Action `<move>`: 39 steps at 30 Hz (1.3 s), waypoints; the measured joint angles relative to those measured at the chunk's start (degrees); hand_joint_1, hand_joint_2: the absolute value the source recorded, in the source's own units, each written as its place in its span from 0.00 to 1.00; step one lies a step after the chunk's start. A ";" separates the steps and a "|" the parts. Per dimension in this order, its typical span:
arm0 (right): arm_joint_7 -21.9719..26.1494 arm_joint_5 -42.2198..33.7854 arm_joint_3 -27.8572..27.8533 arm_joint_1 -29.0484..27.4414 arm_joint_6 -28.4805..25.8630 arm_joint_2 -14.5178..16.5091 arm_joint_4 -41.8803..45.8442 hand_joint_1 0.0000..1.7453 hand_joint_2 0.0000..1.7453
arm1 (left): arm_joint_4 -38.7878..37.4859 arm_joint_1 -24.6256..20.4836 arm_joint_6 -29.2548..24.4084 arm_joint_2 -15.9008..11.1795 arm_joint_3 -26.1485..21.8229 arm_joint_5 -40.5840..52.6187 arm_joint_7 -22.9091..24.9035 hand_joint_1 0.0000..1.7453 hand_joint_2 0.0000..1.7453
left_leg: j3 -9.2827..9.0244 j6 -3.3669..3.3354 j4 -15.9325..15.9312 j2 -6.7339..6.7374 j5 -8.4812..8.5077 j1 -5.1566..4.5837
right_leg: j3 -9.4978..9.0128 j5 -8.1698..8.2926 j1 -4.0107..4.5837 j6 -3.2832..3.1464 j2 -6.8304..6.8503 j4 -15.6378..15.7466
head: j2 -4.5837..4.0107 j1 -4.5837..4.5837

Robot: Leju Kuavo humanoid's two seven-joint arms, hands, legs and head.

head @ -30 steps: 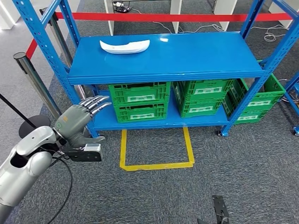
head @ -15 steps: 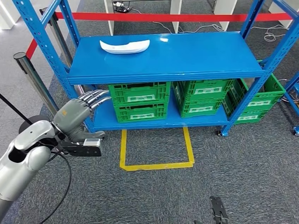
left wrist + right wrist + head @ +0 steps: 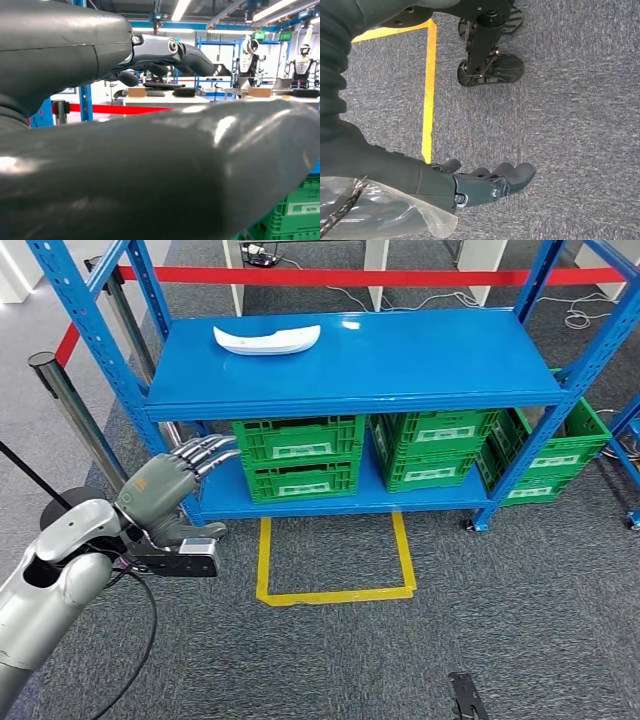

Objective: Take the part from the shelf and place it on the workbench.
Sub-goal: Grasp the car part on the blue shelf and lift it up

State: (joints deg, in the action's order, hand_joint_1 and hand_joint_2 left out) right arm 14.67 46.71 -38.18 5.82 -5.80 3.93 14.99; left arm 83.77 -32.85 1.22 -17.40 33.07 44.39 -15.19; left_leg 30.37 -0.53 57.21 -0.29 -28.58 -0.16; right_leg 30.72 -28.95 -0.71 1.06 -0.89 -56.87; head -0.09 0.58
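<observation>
Across the left wrist view, the left hand (image 3: 158,165) lies so close to the lens that its thick grey thumb blocks most of the scene; past it, the dark fingers (image 3: 181,50) extend straight, and a corner of a green crate (image 3: 298,210) is cut off at the lower right of that frame. Behind the fingers the background is distant but clearly visible. The shelf (image 3: 355,365) is cropped at the upper edge of the head view, so its uprights run out of frame, and the rightmost green crates are partly hidden behind a blue upright. At lower left of the head view, the left hand (image 3: 162,495) is raised with fingers extended and slightly apart, holding nothing, its fingertips pointing toward the front edge of the shelf. The part (image 3: 266,339), a white elongated piece, lies flat on the top board of the shelf, in the upper left of the frame, well apart from the left hand and higher in the frame, up and to the right of it. The right hand (image 3: 482,182) hangs over grey carpet near a yellow floor line (image 3: 428,95), fingers extended, holding nothing.
</observation>
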 joint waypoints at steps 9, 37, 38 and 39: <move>0.00 0.00 -0.01 -0.03 0.00 -0.03 0.00 0.00 1.00 | -0.52 0.00 -0.02 0.07 0.00 0.00 -0.02 0.00 0.00 | 0.00 0.00 0.00 0.00 0.00 0.00 | 0.00 0.00 0.00 0.00 0.00 0.00 | 0.02 -0.01; 2.89 0.20 -0.06 -0.07 -1.75 -0.22 -0.35 0.00 0.25 | -0.74 -1.39 0.50 0.29 -1.19 -1.66 -0.17 0.00 0.00 | 0.17 1.20 1.27 0.47 -1.39 0.96 | 4.98 1.55 -1.24 0.86 0.69 -3.06 | 0.02 0.32; 3.76 0.08 -0.08 -0.03 -2.04 -0.21 -0.35 0.00 0.25 | -0.71 -1.43 0.49 0.30 -1.17 -1.52 -0.20 0.00 0.00 | 0.53 1.35 2.20 0.47 -2.11 1.05 | 4.93 1.51 -1.27 0.52 0.63 -3.08 | 0.02 0.26; 4.73 -0.08 -0.10 0.12 -2.15 -0.19 -0.35 0.00 0.50 | -0.60 -1.54 0.59 0.25 -1.17 -1.40 -0.10 0.00 0.00 | 1.51 1.52 4.38 0.47 -3.42 1.11 | 4.87 1.47 -1.29 0.22 0.57 -3.07 | 0.02 0.21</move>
State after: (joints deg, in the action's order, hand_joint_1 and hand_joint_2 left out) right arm 19.40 46.63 -38.28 5.94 -7.95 3.74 14.64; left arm 83.18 -34.39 1.81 -17.15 31.90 42.99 -15.29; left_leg 31.88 0.99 61.58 0.19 -32.00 0.96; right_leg 35.60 -27.48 -2.00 1.28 -0.31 -59.93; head -0.07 0.79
